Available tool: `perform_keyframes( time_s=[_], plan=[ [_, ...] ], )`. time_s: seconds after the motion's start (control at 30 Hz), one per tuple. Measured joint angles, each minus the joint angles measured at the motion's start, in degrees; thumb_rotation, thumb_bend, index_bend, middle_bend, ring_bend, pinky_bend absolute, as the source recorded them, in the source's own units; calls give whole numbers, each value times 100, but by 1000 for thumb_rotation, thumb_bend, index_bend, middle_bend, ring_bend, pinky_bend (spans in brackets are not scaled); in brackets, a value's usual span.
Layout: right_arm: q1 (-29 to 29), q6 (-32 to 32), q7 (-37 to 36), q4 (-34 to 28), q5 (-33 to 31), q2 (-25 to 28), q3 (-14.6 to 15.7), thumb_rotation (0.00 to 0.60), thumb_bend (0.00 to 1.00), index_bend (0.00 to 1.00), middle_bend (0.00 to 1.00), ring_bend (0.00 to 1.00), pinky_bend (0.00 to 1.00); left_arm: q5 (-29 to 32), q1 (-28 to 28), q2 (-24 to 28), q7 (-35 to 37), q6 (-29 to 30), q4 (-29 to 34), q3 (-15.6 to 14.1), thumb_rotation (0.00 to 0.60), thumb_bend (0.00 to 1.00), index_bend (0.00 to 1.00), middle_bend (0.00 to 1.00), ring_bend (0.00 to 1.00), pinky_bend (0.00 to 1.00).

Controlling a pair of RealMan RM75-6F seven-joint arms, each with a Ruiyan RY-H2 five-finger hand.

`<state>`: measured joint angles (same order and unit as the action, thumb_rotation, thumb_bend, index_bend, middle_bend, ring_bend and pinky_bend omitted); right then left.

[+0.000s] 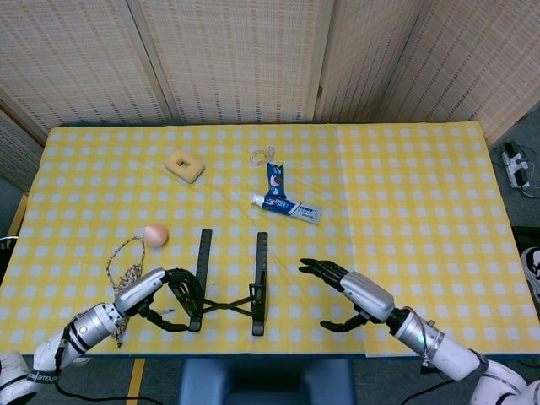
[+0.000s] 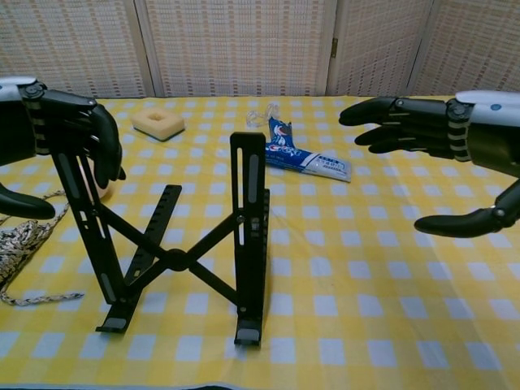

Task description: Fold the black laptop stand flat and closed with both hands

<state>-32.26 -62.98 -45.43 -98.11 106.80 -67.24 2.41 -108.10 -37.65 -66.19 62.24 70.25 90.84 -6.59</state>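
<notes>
Stand not yet folded.
Our left hand (image 2: 61, 138) grips the laptop stand (image 2: 183, 244); our right hand (image 2: 431, 154) hovers spread, apart from it.

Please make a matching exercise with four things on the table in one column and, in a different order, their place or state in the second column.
Things:
1. laptop stand
2. toothpaste tube
3. left robot hand
4. right robot hand

Place or state:
A. open, beside the stand, not touching it
B. lying flat behind the stand
C. standing upright, legs crossed
D. fingers wrapped over the stand's left rail

Pairs: 1-C, 2-B, 3-D, 4-A
</notes>
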Motion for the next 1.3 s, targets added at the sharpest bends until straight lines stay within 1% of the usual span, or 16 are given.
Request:
perform_keyframes(
  time_s=[0.2, 0.33, 0.53, 0.7, 0.8, 0.97, 1.3],
  plan=[
    [-457, 84, -1321, 264, 33, -338, 32, 600, 316, 1, 87, 109, 0, -53, -30, 54, -122, 84, 88, -118, 600, 132, 442, 488, 462, 307],
    [-791, 120, -2260, 540, 61, -583, 79, 600, 315, 37, 120, 132, 0, -61, -33, 84, -205, 133, 162, -194, 600, 131, 443, 487, 462, 308],
    [-1242, 84, -3579, 1062, 88, -1031, 162, 600, 315, 94, 160, 174, 0, -73, -59, 111, -282, 171, 241, -276, 600, 132, 444, 488, 462, 310],
    [-1562, -10, -4536, 1578, 93, -1487, 254, 600, 316, 101, 164, 184, 0, -5, -55, 111, -315, 205, 265, -291, 600, 132, 448, 487, 462, 315],
    [-1712, -55, -4996, 1825, 93, -1710, 335, 600, 316, 106, 165, 190, 0, 76, -38, 99, -351, 218, 269, -288, 600, 132, 449, 487, 458, 322],
    [-1905, -125, -5679, 2186, 76, -2021, 512, 600, 316, 111, 168, 199, 4, 225, 13, 63, -471, 239, 260, -265, 600, 132, 442, 488, 412, 324],
    [-2060, -323, -6556, 2572, 4, -2352, 845, 600, 316, 115, 170, 203, 11, 400, 134, 22, -766, 354, 251, -191, 600, 131, 430, 429, 307, 322]
  ],
)
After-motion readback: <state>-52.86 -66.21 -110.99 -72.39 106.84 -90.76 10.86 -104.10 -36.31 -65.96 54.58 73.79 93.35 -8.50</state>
